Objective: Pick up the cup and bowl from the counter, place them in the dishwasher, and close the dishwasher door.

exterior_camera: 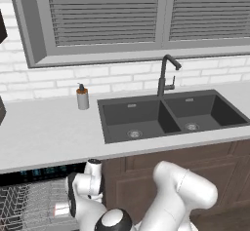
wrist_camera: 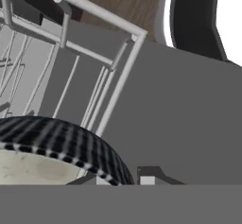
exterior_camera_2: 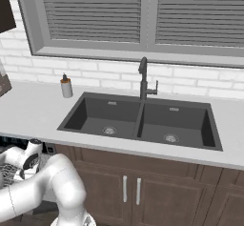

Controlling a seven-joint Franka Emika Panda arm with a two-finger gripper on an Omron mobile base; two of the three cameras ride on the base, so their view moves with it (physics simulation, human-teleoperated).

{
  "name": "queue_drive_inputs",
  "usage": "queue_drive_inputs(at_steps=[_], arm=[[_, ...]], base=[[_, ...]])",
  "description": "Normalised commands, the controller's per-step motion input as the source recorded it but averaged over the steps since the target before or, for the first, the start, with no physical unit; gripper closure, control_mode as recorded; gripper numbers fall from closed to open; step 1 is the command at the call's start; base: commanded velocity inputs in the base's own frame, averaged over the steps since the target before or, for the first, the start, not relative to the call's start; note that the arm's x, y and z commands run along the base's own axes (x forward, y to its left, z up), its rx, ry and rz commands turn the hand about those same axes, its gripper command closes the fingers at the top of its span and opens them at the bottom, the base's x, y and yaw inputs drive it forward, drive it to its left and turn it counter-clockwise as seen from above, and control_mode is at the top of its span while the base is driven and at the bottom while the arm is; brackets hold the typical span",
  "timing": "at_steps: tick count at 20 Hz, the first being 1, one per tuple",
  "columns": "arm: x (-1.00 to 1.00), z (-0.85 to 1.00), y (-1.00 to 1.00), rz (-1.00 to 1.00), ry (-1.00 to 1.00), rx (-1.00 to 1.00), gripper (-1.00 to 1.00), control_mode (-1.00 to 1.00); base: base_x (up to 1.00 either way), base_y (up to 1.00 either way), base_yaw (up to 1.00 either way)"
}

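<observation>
My hand (exterior_camera: 62, 208) is down low at the open dishwasher (exterior_camera: 29, 203), over its pale wire rack (exterior_camera: 24, 201), just under the front edge of the counter (exterior_camera: 44, 132). In the hand view my fingertips (wrist_camera: 147, 180) barely show, and I cannot tell how far apart they are. The bowl (wrist_camera: 61, 145) sits right against them at the lower left, its dark rim curving over the pale speckled inside; whether I grip it I cannot tell. Behind it run the rack wires (wrist_camera: 94, 15) and the flat grey dishwasher door (wrist_camera: 189, 124), lying open. Up on the counter a soap bottle (exterior_camera: 82, 97) stands left of the dark double sink (exterior_camera: 171, 115) and tap (exterior_camera: 165, 76).
</observation>
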Motion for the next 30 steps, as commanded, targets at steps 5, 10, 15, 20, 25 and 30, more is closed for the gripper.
queue_drive_inputs(at_steps=[5, 10, 15, 20, 25, 30], arm=[[0.00, -0.02, 0.00, 0.00, -0.01, 0.00, 1.00, -1.00], [0.08, 0.15, 0.00, 0.00, -0.16, 0.05, 1.00, -1.00], [0.20, 0.15, 0.00, -0.03, -0.13, 0.08, 1.00, -1.00], [-0.09, 0.42, 0.00, 0.00, -0.14, 0.13, 1.00, -1.00], [0.14, 0.28, 0.00, 0.00, -0.13, 0.07, 1.00, -1.00], [0.44, -0.24, 0.00, -0.05, 0.04, 0.00, 1.00, -1.00]], base=[[0.00, 0.00, 0.00], [0.00, 0.00, 0.00], [0.00, 0.00, 0.00], [0.00, 0.00, 0.00], [0.00, 0.00, 0.00], [0.00, 0.00, 0.00]])
